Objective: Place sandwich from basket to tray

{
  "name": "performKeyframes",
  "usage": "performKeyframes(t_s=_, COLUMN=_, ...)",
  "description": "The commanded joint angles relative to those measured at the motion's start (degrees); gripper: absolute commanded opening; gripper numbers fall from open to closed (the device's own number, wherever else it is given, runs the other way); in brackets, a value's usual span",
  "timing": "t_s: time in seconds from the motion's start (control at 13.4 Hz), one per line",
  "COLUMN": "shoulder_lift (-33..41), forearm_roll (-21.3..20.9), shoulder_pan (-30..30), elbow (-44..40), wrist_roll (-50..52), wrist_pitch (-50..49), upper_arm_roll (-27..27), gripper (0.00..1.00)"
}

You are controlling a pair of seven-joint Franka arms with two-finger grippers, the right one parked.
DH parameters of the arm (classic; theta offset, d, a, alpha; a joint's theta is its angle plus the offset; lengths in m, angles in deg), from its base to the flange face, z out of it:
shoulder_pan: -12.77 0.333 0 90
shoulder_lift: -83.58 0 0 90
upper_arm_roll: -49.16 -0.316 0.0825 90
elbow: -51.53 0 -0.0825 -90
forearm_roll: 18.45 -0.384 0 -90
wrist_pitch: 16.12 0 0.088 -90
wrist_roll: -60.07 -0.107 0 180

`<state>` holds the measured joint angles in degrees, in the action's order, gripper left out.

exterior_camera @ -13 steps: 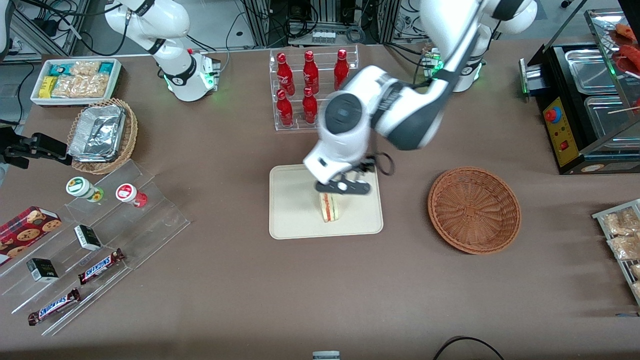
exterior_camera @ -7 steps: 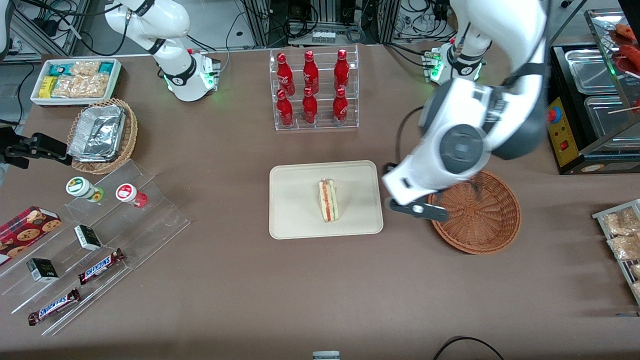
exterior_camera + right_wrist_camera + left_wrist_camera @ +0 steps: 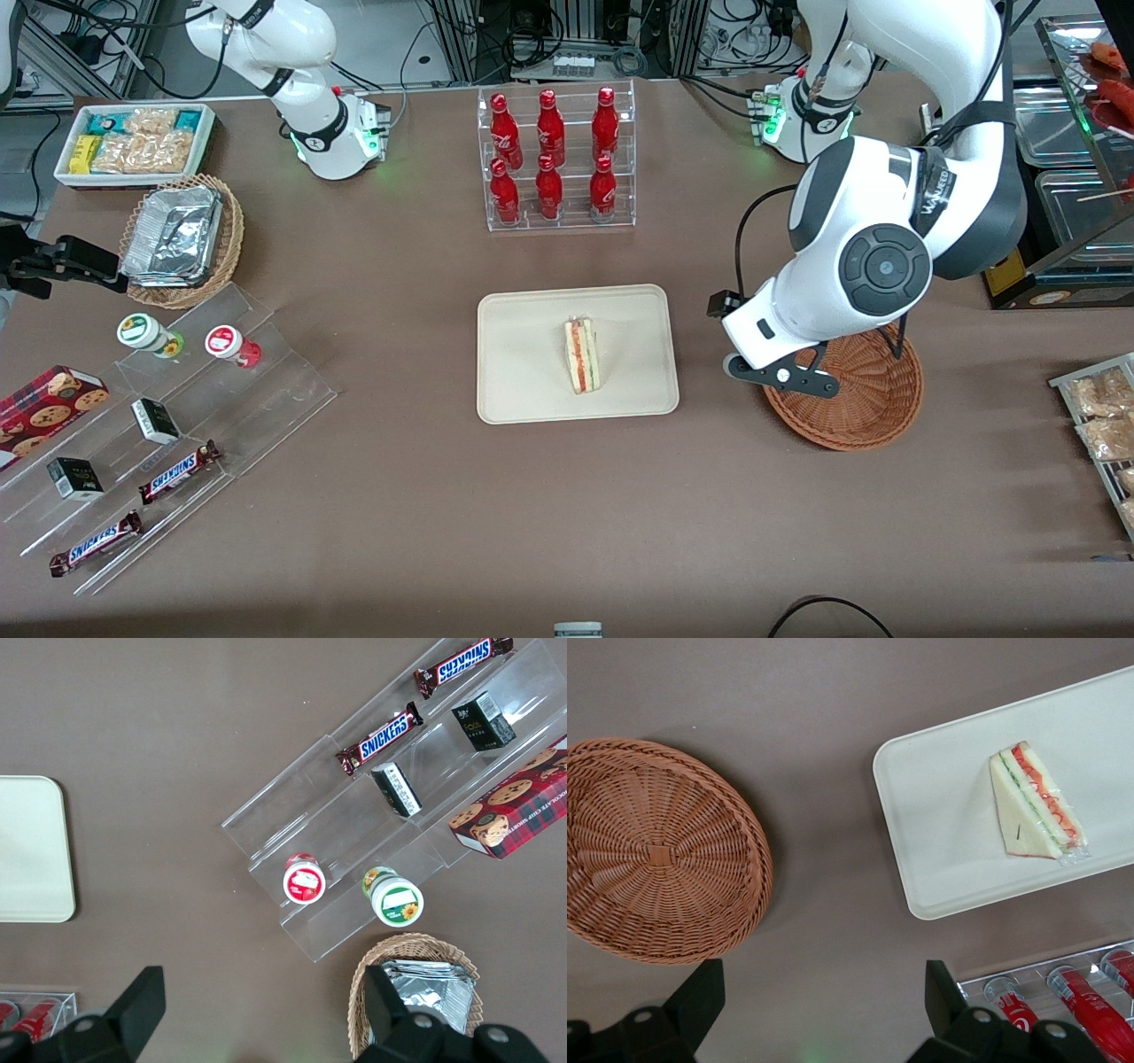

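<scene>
Now, from the front, my end effector (image 3: 781, 377) hangs above the rim of the basket (image 3: 850, 409), on the side nearest the tray (image 3: 532, 390); my arm hides the part of the basket farthest from the camera. The sandwich (image 3: 581, 356) lies on the tray, its red and green filling edge showing, well apart from my end effector. A clear rack of red bottles (image 3: 551, 159) stands farther from the camera than the tray.

Through my own wrist camera, my two fingers (image 3: 700, 1001) stand wide apart with nothing between them, only brown surface (image 3: 833, 709) beneath. The basket (image 3: 656, 855) holds nothing, and the sandwich (image 3: 1035, 804) rests flat on the tray (image 3: 939, 833), clear of its rim.

From the parked arm's wrist, a corner of the tray (image 3: 31, 850) shows beside a stepped clear stand (image 3: 354, 850) with chocolate bars and small jars.
</scene>
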<state>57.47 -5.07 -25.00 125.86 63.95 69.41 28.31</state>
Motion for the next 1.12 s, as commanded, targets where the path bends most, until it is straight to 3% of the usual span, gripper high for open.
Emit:
performKeyframes(t_s=0.0, shoulder_lift=1.76, forearm_roll=-0.2, shoulder_pan=-0.64, elbow=1.08, wrist_roll=0.17, wrist_pitch=-0.54, upper_arm_roll=-2.87, gripper=1.0)
performKeyframes(t_s=0.3, shoulder_lift=5.01, forearm_roll=-0.38, shoulder_pan=0.06, elbow=4.85, wrist_roll=-0.19, wrist_pitch=-0.19, upper_arm_roll=-3.59, gripper=1.0)
performKeyframes(t_s=0.37, shoulder_lift=5.97, forearm_roll=-0.47, shoulder_pan=3.81, elbow=5.12, wrist_roll=-0.27, wrist_pitch=-0.37, upper_arm_roll=-2.28, gripper=1.0)
performKeyframes(t_s=0.6, shoulder_lift=9.31, forearm_roll=-3.44, shoulder_pan=11.64, elbow=5.91, wrist_roll=-0.54, wrist_pitch=-1.59, upper_arm_roll=5.97, gripper=1.0)
performKeyframes(t_s=1.05, shoulder_lift=14.06, forearm_roll=-12.05, shoulder_pan=34.57, elbow=8.1, wrist_roll=-0.54, wrist_pitch=-5.81, upper_arm_roll=28.9, gripper=1.0)
